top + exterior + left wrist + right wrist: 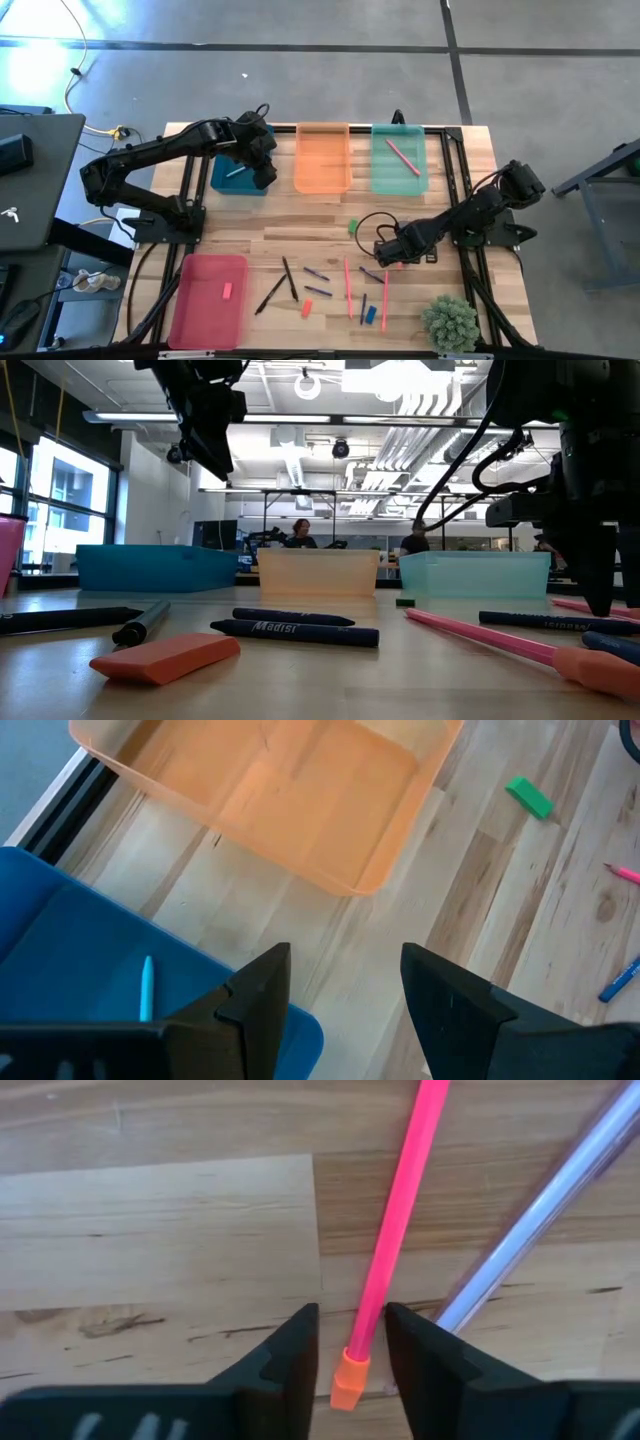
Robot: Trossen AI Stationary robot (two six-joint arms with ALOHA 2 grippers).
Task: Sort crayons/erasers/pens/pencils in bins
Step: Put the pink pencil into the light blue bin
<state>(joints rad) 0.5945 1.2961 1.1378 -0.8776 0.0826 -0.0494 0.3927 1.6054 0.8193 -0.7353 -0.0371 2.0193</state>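
Observation:
My right gripper points straight down at the table's right middle. It is open, its fingers standing on either side of a long pink pencil just above the pencil's orange end. A gap shows on one side. The pencil lies flat on the wood beside a clear purple pen. My left gripper hangs open and empty above the inner edge of the teal bin, which holds a light blue pen.
The orange bin and the mint bin, which holds a pink pencil, stand at the far edge. The pink-red bin with an eraser is near left. Erasers, crayons, dark pens and two more pink pencils lie in front. A plant stands near right.

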